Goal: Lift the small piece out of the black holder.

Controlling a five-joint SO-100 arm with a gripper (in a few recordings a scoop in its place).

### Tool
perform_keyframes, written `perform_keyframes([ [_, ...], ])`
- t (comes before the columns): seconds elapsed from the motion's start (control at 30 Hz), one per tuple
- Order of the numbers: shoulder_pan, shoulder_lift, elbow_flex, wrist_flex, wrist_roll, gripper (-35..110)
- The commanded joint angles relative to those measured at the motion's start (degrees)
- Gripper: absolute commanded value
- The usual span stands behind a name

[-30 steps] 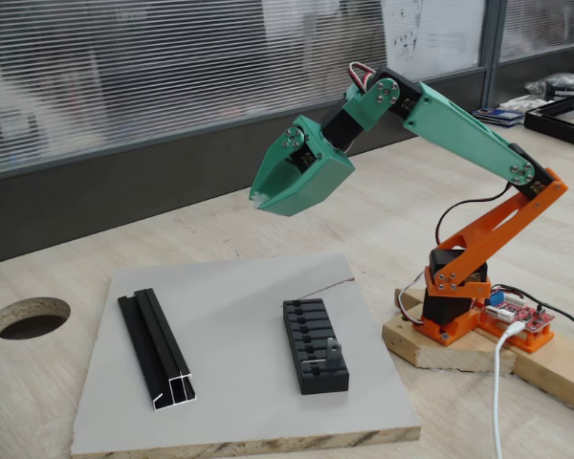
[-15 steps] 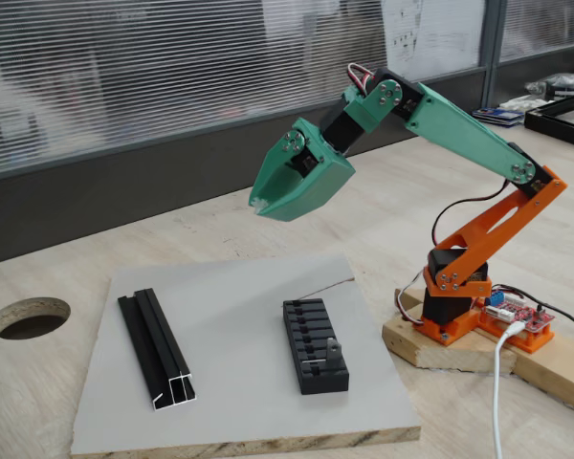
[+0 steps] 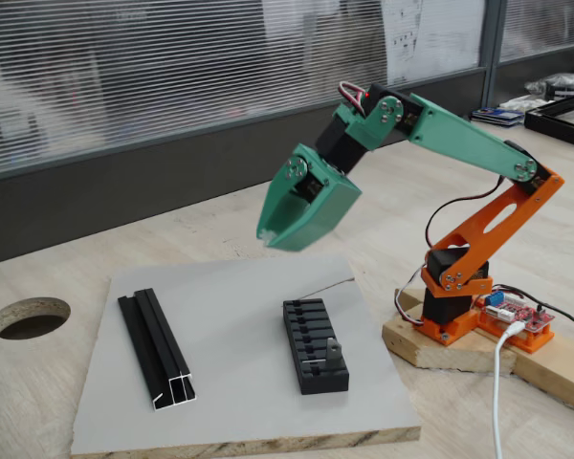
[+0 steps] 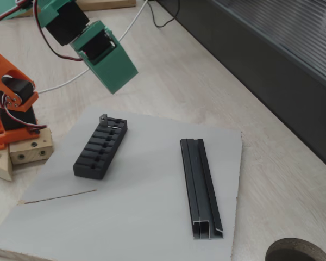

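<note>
Looking across from table height toward the blinds in a fixed view, down steeply and closer from the opposite side in a fixed view; sharing grey board, black holder, channel rail.

The green gripper hangs in mid-air on the bent green-and-orange arm, tips pointing down and left in a fixed view; its jaws sit together, holding nothing.
</note>
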Motion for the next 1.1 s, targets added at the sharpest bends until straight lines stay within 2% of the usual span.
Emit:
perform_keyframes([
  [0.0,-3.78,0.53,1.76,1.14,15.03,11],
  [0.13,-5.71,0.53,3.87,1.14,29.44,11],
  [0.27,-7.03,0.53,6.59,1.14,37.18,11],
  [0.5,-7.29,0.88,10.28,2.02,37.79,11],
  [0.6,-7.38,1.41,11.25,8.61,37.79,11],
  [0.73,-7.82,1.58,10.46,22.50,38.14,11],
  [0.83,-12.39,1.58,10.46,29.09,38.23,11],
  [0.97,-19.51,1.58,10.37,30.76,38.41,11],
  [1.07,-20.74,1.05,10.37,30.76,38.41,11],
])
